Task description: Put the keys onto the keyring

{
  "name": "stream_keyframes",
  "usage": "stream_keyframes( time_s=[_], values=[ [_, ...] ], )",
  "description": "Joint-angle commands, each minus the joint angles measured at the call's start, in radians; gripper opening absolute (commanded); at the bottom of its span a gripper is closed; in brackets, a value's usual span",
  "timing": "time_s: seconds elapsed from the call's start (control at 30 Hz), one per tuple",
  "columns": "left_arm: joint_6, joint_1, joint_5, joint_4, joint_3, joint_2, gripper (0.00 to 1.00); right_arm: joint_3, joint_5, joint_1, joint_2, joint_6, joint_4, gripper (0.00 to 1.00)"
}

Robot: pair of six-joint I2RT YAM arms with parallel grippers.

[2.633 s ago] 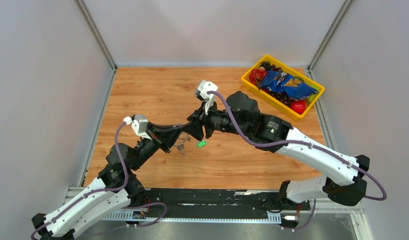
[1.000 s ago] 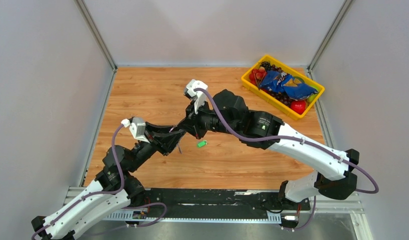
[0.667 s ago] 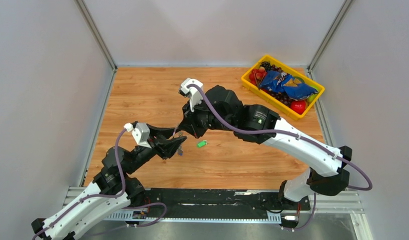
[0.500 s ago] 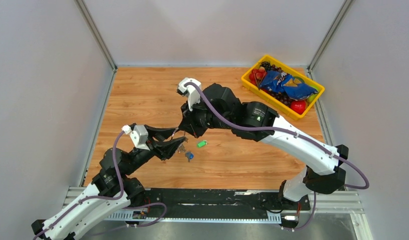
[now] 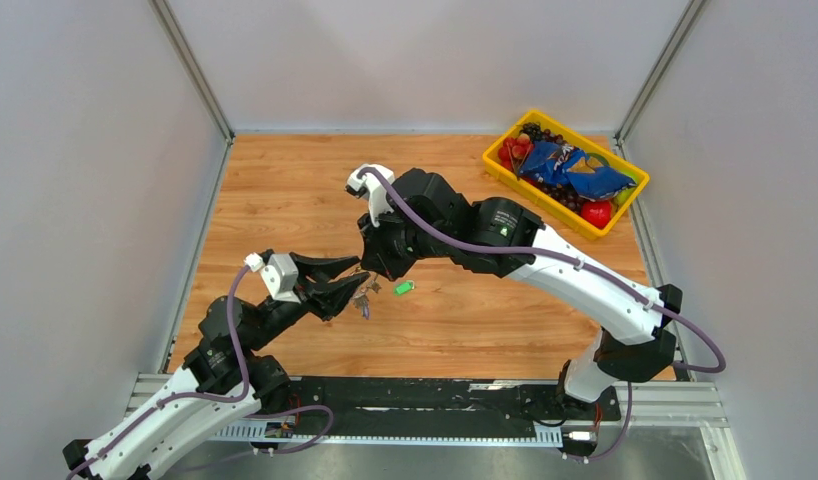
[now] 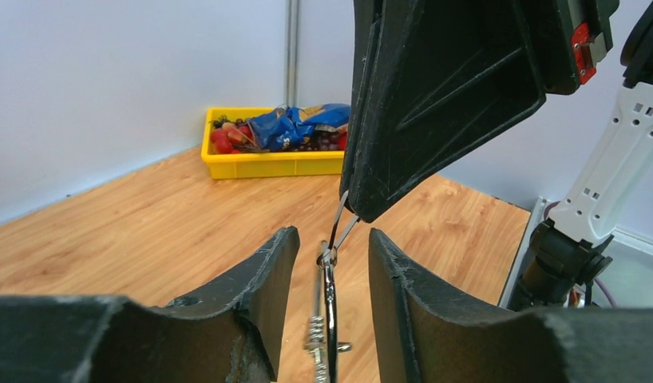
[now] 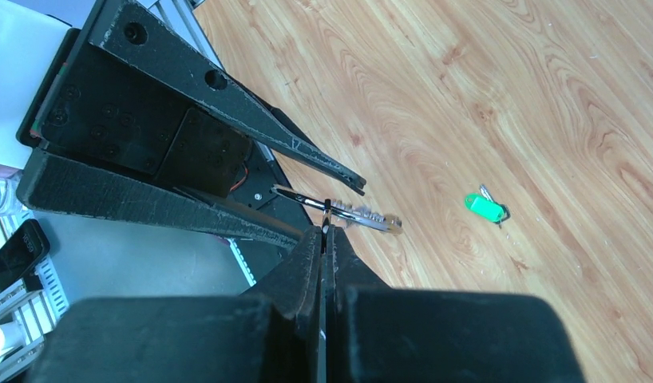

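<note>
Both grippers have shifted slightly since earlier. Nearest, the left gripper (image 6: 331,239) stands half-open astride the keyring (image 6: 330,297), gaps either side. The right gripper (image 7: 326,233) pinches its wire tight. Beyond, the green-tagged key (image 7: 484,208) lies on the table (image 5: 285,190).

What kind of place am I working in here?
Probably a robot test cell, not a home: a wooden tabletop boxed in by plain white panels, with a yellow bin of fruit and a blue snack bag.
</note>
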Motion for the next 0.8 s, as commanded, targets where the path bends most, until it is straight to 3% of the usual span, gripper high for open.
stream_keyframes(
  time_s=[0.0, 0.77],
  values=[
    [0.032, -0.003, 0.02, 0.019, 0.017, -0.003, 0.45, 0.062, -0.012, 0.006, -0.002, 0.028, -0.012, 0.0],
    [0.042, -0.003, 0.038, 0.06, -0.001, -0.009, 0.41, 0.097, -0.037, 0.006, 0.022, 0.039, -0.027, 0.0]
  ],
)
